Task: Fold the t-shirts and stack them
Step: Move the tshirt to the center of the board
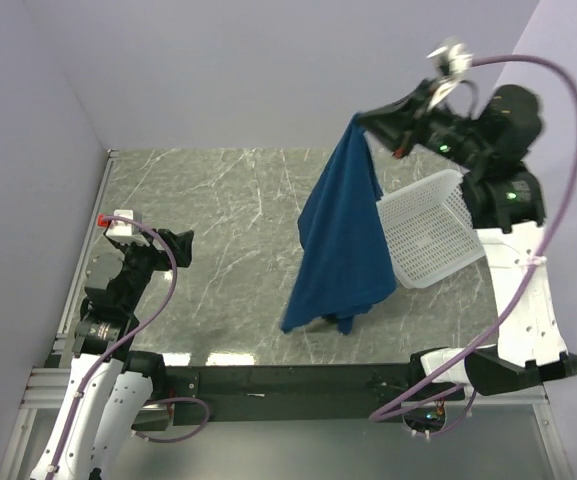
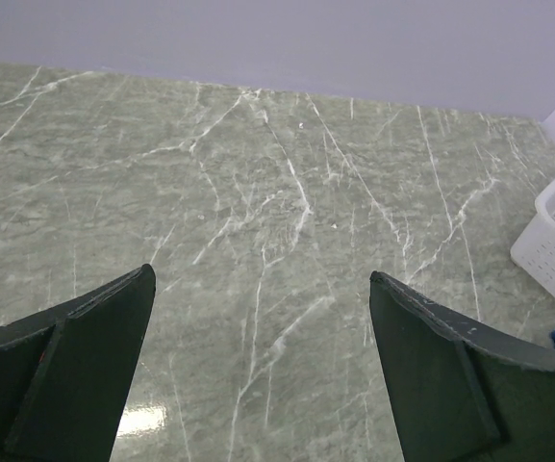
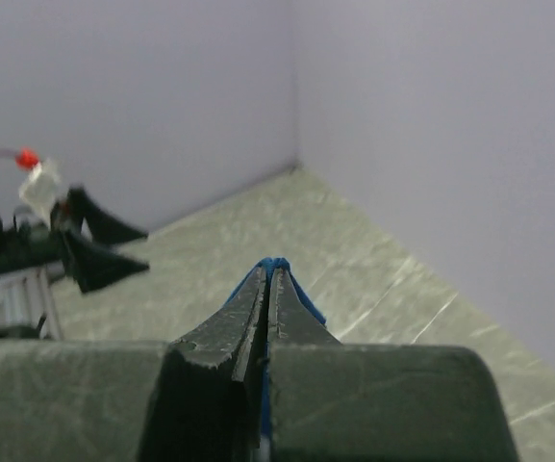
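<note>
right fingers (image 3: 229,337): pressed together on a top edge of the shirt (image 1: 340,235), a bit of blue poking out at the tips
shirt: hangs straight down below those fingers, long axis vertical, all bunched, print not showing
low end: right down by the table (image 1: 218,220), can't tell if it touches
left fingers (image 2: 85,356): spread wide, nothing between them, well above the table
which way: shirt is off to the right of the left fingers, well apart
basket (image 1: 428,240): just beside the shirt, on the side away from the left fingers
my guess: the left arm has to reach across for a free corner so the shirt can be spread flat
</note>
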`<state>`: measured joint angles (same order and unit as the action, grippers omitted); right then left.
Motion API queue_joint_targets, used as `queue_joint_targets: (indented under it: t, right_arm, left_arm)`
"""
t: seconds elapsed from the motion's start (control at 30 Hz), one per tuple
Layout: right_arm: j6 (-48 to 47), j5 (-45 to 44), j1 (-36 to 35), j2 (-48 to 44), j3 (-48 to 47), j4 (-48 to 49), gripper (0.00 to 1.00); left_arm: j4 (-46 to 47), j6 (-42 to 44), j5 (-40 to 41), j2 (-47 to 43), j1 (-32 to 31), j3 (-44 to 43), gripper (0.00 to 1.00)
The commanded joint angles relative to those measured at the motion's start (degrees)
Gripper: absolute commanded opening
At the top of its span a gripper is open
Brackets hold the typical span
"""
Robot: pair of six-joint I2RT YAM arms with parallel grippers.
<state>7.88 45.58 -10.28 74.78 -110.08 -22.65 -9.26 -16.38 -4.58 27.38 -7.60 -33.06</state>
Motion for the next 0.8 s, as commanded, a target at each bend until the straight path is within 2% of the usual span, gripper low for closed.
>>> queue_joint_targets:
  t: [0.0,0.17,0.6,0.7,0.77]
  right_arm:
    - [-6.46,-2.85,-4.12,-2.00,4.07,-0.89,0.00]
    - [-11.39,-5.32,-7.03,-3.06,9.44,-3.10,0.00]
    - [-14.82,-9.10,-8.17,-2.71,14.81,-3.54,0.00]
    - [-16.05,-11.03,-8.26,-3.50,16.74,-3.62,0.10]
    - [-16.66,-12.61,-8.17,-3.77,17.36,-3.80,0.44]
  left_arm:
    - [2.22,0.91,0.63,-0.39,-0.31,-0.08,0.99]
    - [2.49,1.00,0.01,-0.04,-0.31,0.01,0.99]
    - [2.58,1.00,-0.78,0.13,-0.31,0.01,0.99]
    - [2.58,1.00,-0.96,0.13,-0.31,0.01,0.99]
    - [2.58,1.09,-1.05,0.13,-0.31,0.01,0.99]
